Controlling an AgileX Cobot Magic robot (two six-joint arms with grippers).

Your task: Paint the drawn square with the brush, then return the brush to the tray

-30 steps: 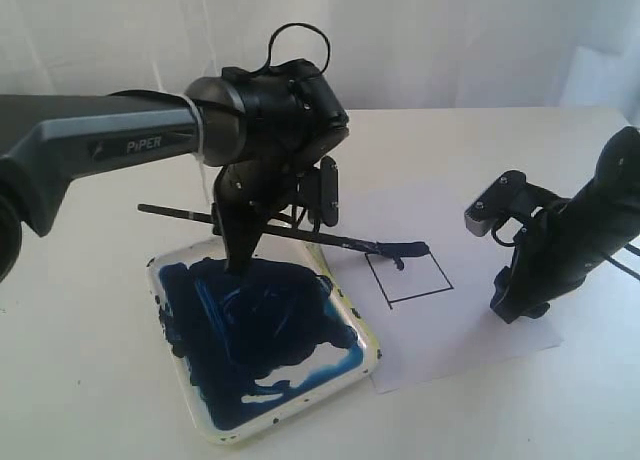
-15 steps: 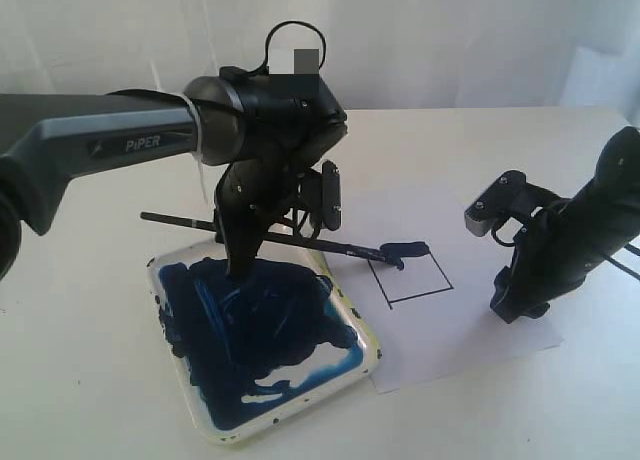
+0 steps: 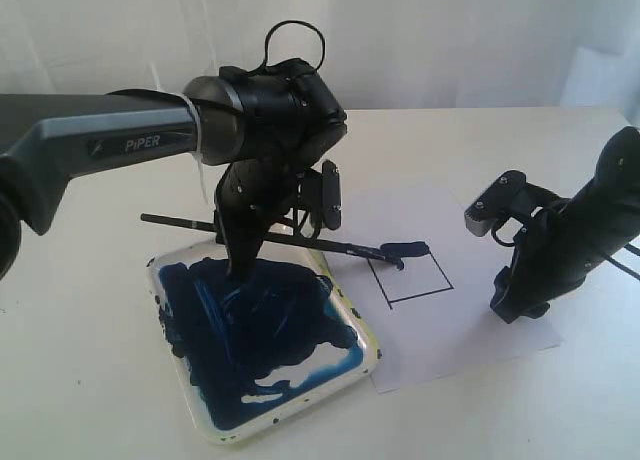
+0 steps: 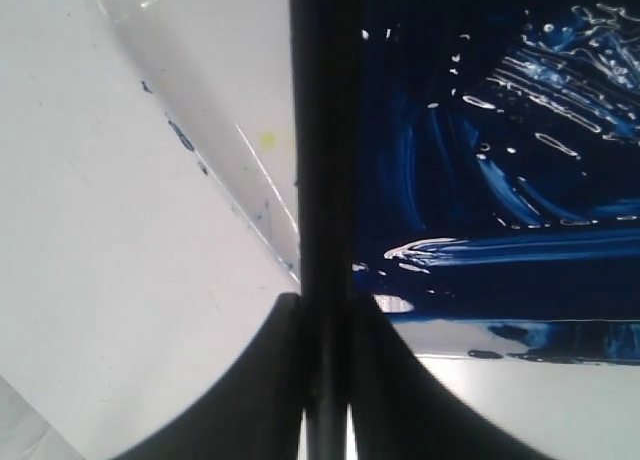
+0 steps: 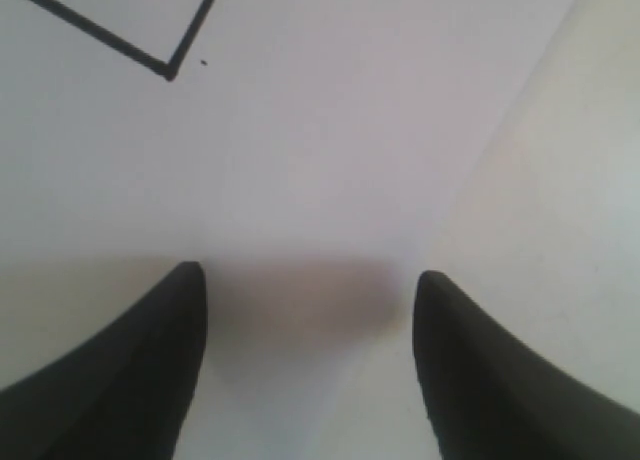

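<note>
My left gripper (image 3: 240, 263) is shut on the brush (image 3: 300, 238), a thin black handle held nearly level over the far edge of the tray (image 3: 371, 346). In the left wrist view the fingers clamp the brush (image 4: 325, 130) at the gripper (image 4: 325, 305), above the blue-smeared tray (image 4: 205, 115). The brush's wet tip and a blue smear (image 3: 405, 249) sit along the far edge of the drawn square (image 3: 412, 278). The right gripper (image 3: 512, 308) hovers part open above the paper, right of the square. Its wrist view shows the gripper (image 5: 310, 290) empty and one corner of the square (image 5: 165, 65).
The white paper sheet (image 3: 470, 330) lies right of the tray, its near left part tucked by the tray's rim. The paper's edge (image 5: 500, 150) runs close beside the right gripper. The left arm (image 3: 100, 145) reaches in from the left above the table.
The brush's handle end has dipped slightly toward the tray while its tip stays at the square's far edge. The right arm has not moved.
</note>
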